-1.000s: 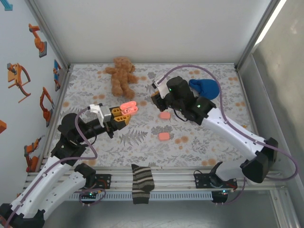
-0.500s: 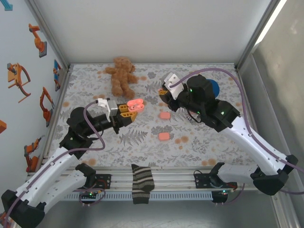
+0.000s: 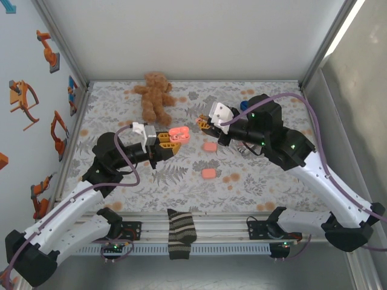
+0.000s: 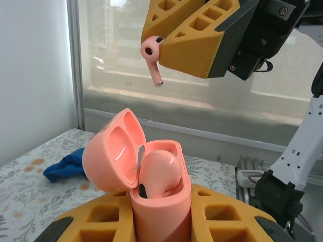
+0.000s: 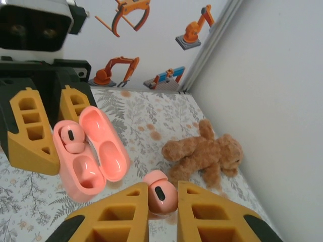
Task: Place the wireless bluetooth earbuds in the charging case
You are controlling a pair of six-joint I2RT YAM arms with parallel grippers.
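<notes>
My left gripper (image 3: 166,140) is shut on the base of an open salmon-pink charging case (image 3: 178,133), held above the table. In the left wrist view the case (image 4: 162,201) stands upright with its lid (image 4: 112,151) swung left and one earbud (image 4: 159,169) seated in it. My right gripper (image 3: 202,124) faces the case from the right and is shut on a second earbud (image 5: 161,194). That earbud (image 4: 151,52) hangs stem-down, above the case and apart from it. The right wrist view shows the case (image 5: 90,154) with one socket empty.
Two closed pink cases (image 3: 210,147) (image 3: 208,173) lie on the floral mat below the grippers. A brown teddy bear (image 3: 155,95) lies at the back, a blue cloth (image 4: 63,169) at the back right. A striped sock (image 3: 180,232) hangs over the front rail.
My left gripper has carried the open case to the right, closer to the right gripper. The right arm has swung its wrist round so its fingers face the case.
</notes>
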